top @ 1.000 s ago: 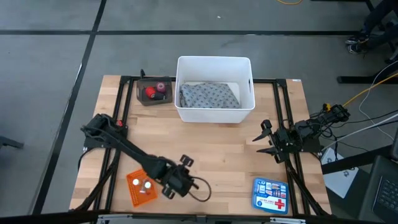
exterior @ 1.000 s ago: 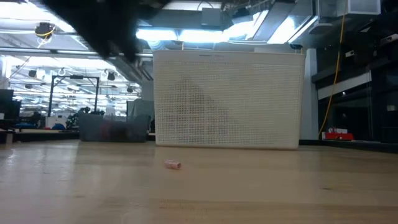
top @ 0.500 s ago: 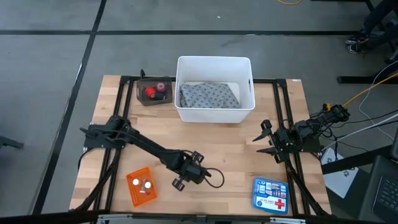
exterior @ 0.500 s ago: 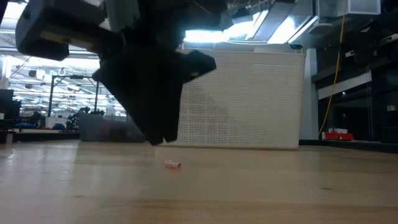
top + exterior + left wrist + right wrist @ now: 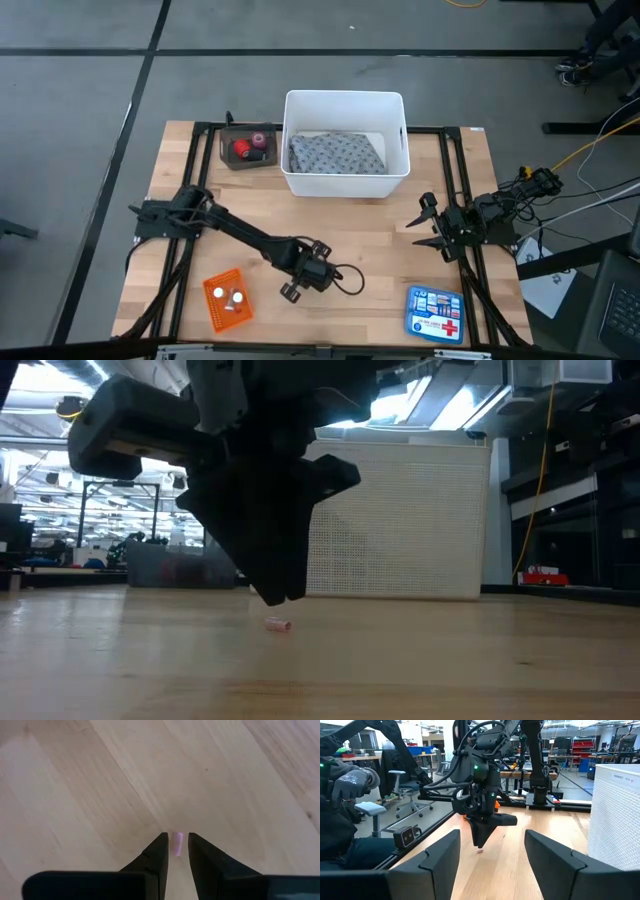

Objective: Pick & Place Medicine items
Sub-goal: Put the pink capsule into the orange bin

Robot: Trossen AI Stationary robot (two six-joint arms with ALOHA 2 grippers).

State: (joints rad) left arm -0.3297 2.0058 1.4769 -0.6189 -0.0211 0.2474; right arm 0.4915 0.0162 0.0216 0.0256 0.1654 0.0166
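Observation:
A small pink piece (image 5: 277, 624) lies flat on the wood near the table's middle, also seen in the left wrist view (image 5: 177, 844) and the right wrist view (image 5: 480, 851). My left gripper (image 5: 276, 596) points straight down just above it, fingers (image 5: 161, 845) a narrow gap apart, the piece showing through the gap. In the high view the left gripper (image 5: 306, 270) hides the piece. My right gripper (image 5: 428, 226) waits open at the table's right side. The grey dotted cloth (image 5: 337, 155) lies in the white basket (image 5: 345, 180). Small bottles with white caps sit in an orange tray.
A small dark tray (image 5: 248, 147) with red and dark pieces sits left of the basket at the far edge. The orange tray (image 5: 214, 305) is at the near left, and a blue first-aid box (image 5: 436, 313) at the near right. Bare wood lies between the two arms.
My left gripper has moved from beside the orange tray toward the table's right, to the middle, and has come down over the pink piece. The pink piece has stayed where it lay.

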